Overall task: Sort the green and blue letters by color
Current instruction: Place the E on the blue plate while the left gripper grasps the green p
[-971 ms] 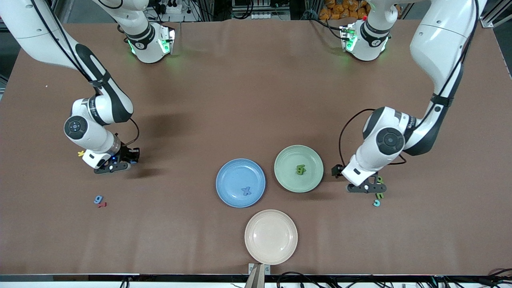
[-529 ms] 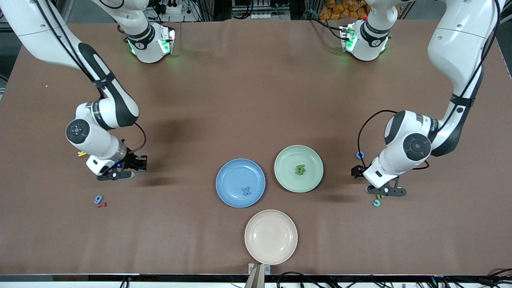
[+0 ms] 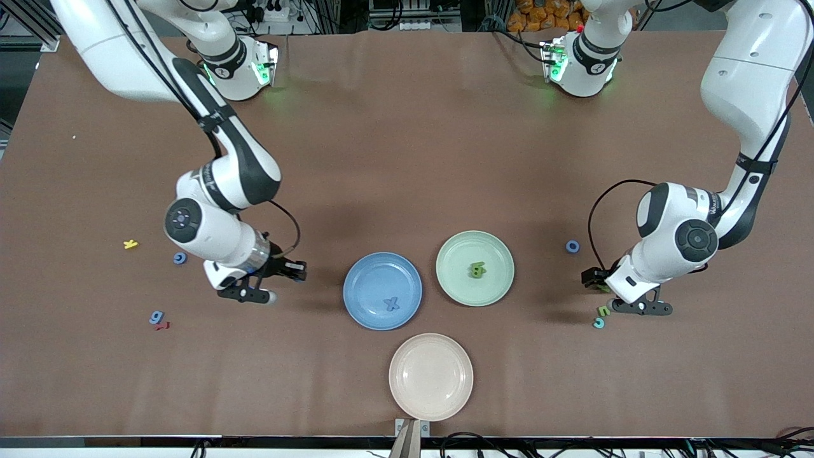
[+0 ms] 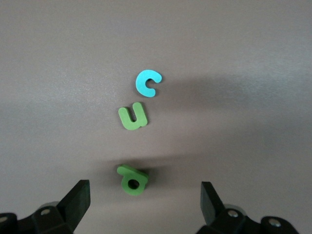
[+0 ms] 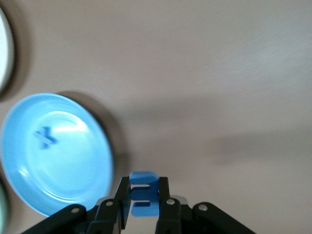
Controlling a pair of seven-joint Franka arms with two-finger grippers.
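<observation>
bright even overhead light, soft arm shadows on the table [image 3: 407,159], right wrist view slightly motion-blurred

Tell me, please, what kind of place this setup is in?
Most likely a robotics lab: two arms are mounted at a brown-covered table, cables and power strips run along its edge, and plates and foam letters are staged for sorting.

Brown desk [image 3: 407,159]. Blue plate [image 3: 365,280] with blue x [image 3: 392,304]; pale green plate [image 3: 458,254] with green letter [image 3: 477,270]; cream plate [image 3: 430,376]. Right claw [image 5: 144,204] black, blue letter [image 5: 144,193]. Cyan c [image 4: 147,83], green u [image 4: 132,116].
</observation>
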